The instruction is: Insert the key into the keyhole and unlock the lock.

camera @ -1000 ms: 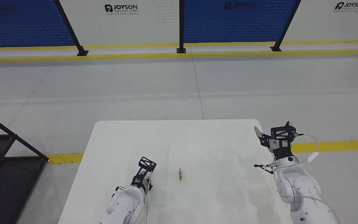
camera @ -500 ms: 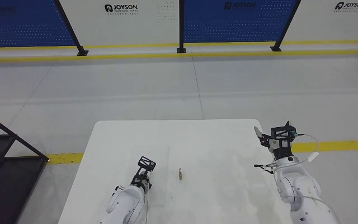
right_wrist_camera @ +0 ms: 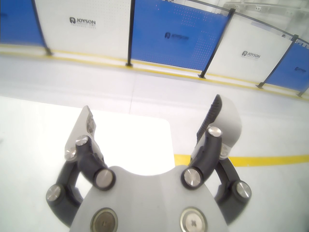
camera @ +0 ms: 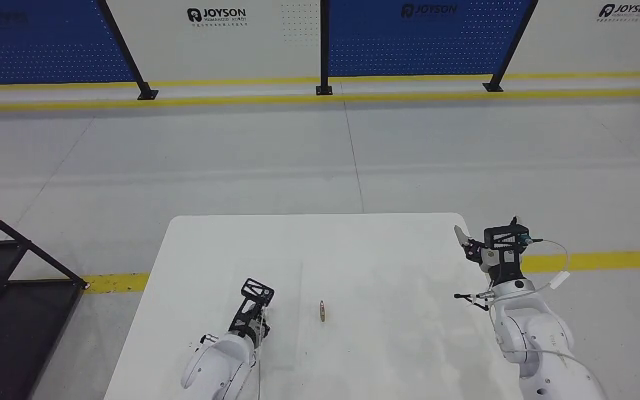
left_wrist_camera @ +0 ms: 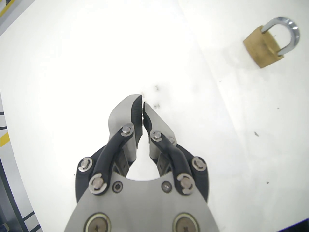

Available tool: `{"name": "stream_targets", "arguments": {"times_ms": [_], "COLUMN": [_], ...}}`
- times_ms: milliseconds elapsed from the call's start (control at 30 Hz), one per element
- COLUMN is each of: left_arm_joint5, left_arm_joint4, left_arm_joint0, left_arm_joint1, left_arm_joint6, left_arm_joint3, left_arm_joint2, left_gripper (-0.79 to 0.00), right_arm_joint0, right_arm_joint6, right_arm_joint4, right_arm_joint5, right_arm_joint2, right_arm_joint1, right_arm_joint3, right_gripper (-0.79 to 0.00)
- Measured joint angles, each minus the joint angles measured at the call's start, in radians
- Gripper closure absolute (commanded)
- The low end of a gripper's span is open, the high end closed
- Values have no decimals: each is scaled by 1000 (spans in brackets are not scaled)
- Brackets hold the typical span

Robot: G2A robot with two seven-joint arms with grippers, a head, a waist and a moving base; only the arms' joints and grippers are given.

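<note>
A small brass padlock (camera: 322, 310) with a silver shackle stands upright near the middle of the white table (camera: 380, 250); in the left wrist view the padlock (left_wrist_camera: 264, 47) rests ahead and to one side of my fingers. My left gripper (camera: 258, 293) sits low over the table a short way left of the lock. Its pads (left_wrist_camera: 137, 112) are pressed together on a thin metal sliver, seemingly the key seen edge-on, in the left gripper (left_wrist_camera: 143, 100). My right gripper (camera: 490, 245) stands open with nothing in it at the table's right edge, its own view placing the right gripper (right_wrist_camera: 152, 103) over the far right corner.
Faint dark smudges (left_wrist_camera: 157, 97) mark the tabletop just past my left fingertips. A black rack (camera: 25, 290) stands off the table's left side. Beyond the far edge lie grey floor, yellow lines and a blue and white barrier (camera: 320, 40).
My left arm has risen slightly. The lock and the right arm have stayed put.
</note>
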Motion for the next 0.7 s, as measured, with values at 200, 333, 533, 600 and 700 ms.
{"name": "stream_targets", "arguments": {"times_ms": [200, 333, 533, 600, 700], "left_arm_joint5": [-114, -277, -580, -668, -749], "left_arm_joint4": [-142, -247, -301, -306, -317], "left_arm_joint0": [117, 212, 253, 236, 204], "left_arm_joint1": [15, 29, 45, 49, 50], "left_arm_joint6": [256, 532, 957, 1054, 1153], "left_arm_joint3": [-98, -96, 13, 56, 116], "left_arm_joint2": [-106, -207, -306, -309, -305], "left_gripper": [0, 0, 0, 0, 0], "right_arm_joint0": [0, 0, 0, -8, -35], "right_arm_joint6": [0, 0, 0, 4, 4], "right_arm_joint4": [0, 0, 0, -19, -80], "right_arm_joint5": [0, 0, -1, -26, -51], "right_arm_joint2": [0, 0, -1, -19, -64], "right_arm_joint1": [0, 0, 0, 0, -2], "right_arm_joint3": [0, 0, 0, 3, -3], "right_gripper": [-785, -785, -785, -785, -785]}}
